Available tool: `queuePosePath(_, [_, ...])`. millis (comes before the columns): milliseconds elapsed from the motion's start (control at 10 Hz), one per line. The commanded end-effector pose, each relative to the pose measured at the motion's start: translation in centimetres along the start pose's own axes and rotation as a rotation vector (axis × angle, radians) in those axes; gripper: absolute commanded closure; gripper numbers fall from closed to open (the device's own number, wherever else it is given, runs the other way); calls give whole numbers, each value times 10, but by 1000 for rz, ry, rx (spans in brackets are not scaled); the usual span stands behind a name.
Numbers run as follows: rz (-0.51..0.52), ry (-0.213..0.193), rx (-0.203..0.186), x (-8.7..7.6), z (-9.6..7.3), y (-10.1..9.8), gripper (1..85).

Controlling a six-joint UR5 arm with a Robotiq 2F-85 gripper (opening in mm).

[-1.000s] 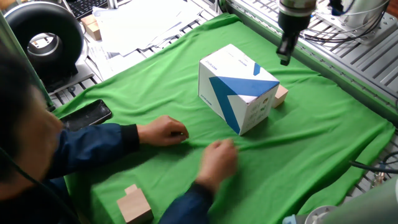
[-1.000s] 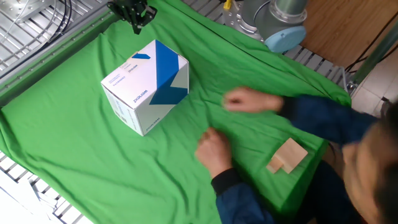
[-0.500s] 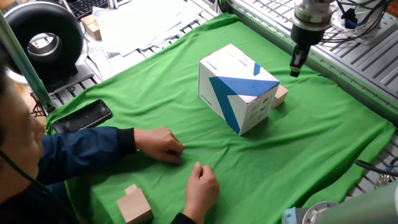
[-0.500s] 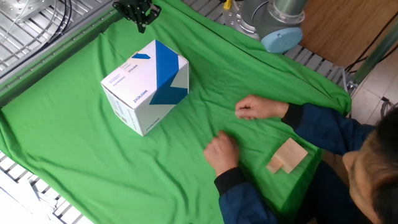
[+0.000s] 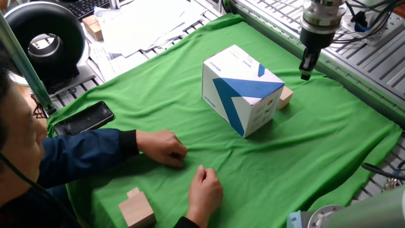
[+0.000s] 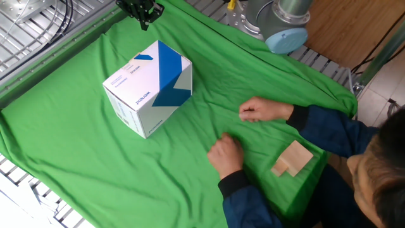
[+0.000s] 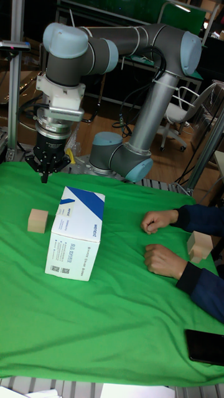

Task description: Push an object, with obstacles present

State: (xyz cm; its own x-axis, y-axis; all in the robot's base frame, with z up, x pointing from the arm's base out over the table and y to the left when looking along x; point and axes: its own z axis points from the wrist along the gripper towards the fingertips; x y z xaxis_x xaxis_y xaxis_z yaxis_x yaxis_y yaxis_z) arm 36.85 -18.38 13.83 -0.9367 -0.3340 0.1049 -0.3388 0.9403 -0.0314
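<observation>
The small light-wood cube (image 5: 285,96) sits on the green cloth, tucked against the far right side of the white box with blue graphics (image 5: 243,88). In the tall fixed view the cube (image 7: 38,221) lies just left of the box (image 7: 74,242). From the other fixed view the box (image 6: 149,88) hides the cube. My gripper (image 5: 305,72) hangs above the cloth behind and right of the cube, apart from it. Its fingers are shut to a narrow tip with nothing in them. It also shows as the gripper (image 6: 144,22) and the gripper (image 7: 45,177).
A person's two hands (image 5: 164,147) (image 5: 205,190) rest on the cloth near its front. A stepped pale wood block (image 5: 136,208) stands at the front corner. A black phone (image 5: 85,117) lies at the cloth's left edge. Metal rails (image 5: 367,57) border the far side.
My gripper has shifted right, past the box's far corner and nearer the cube's side. The person's hands drew back toward their body a second ago and now hold still.
</observation>
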Motion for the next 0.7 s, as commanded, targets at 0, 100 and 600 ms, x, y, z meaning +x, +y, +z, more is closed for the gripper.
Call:
queuePosePath(0, [32,-16,-35,-3,-1,8,847])
queuePosePath(100, [25,-20,-23,-4,-1,6,847])
queuePosePath(600, [0,-94,-34,-27,35,-5,847])
